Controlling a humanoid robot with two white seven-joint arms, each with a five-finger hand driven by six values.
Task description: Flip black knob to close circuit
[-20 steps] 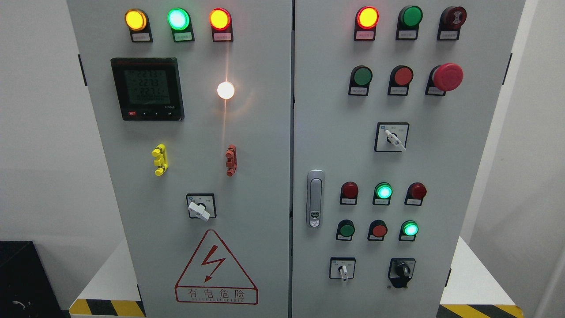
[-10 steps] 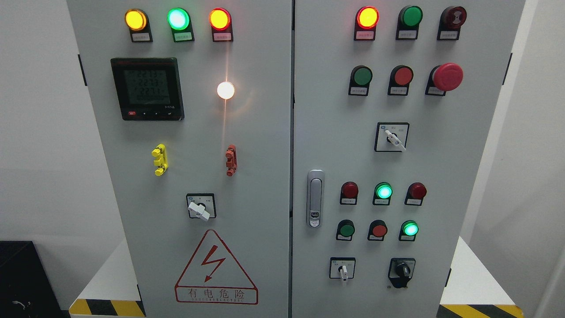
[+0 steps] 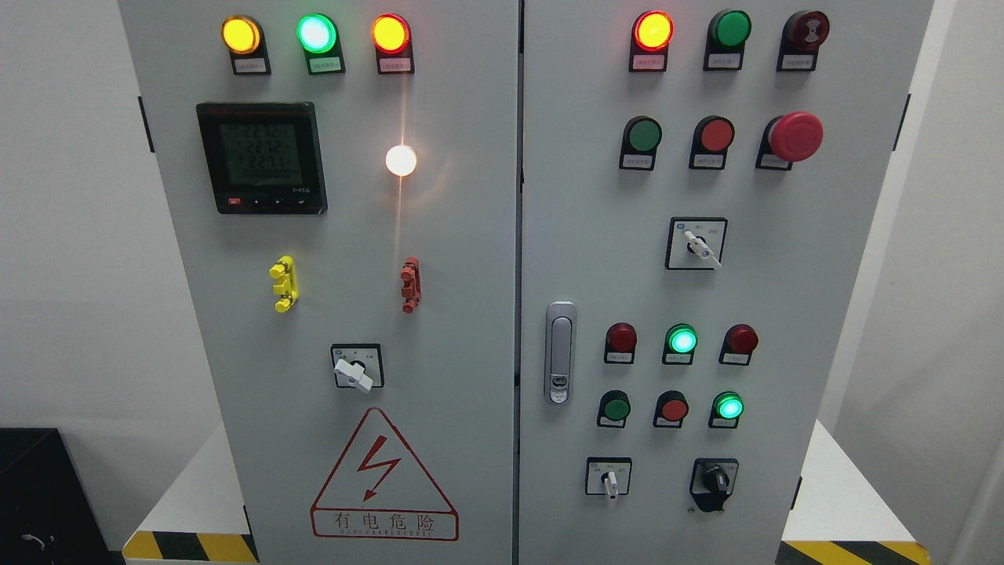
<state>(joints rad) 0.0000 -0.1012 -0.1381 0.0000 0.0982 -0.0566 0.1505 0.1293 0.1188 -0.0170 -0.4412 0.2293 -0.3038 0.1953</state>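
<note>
Hands: neither robot hand shows in the head view, so their fingers' state cannot be told, nor how they stand relative to the knob.

Cabinet (image 3: 471,235): grey, two doors, filling the view.

Black knob (image 3: 714,476): right door, bottom right corner of the control field, on a black plate. Its pointer seems to stand near upright, though the dark shape is hard to read.

White switch (image 3: 609,480): same row, left of the black knob, lever pointing down.

Lit green lamp (image 3: 729,406): just above the black knob. A red button (image 3: 673,409) and a green button (image 3: 616,408) lie left of that lamp.

Second row up from the black knob: red lamp (image 3: 621,338), lit green lamp (image 3: 682,340), red lamp (image 3: 741,339).

Door handle (image 3: 558,353): silver, up and left of the black knob, by the seam.

Mushroom button (image 3: 794,136): red, far above the black knob.

Left door, well left of the black knob: meter (image 3: 261,157), warning triangle (image 3: 383,475).
</note>
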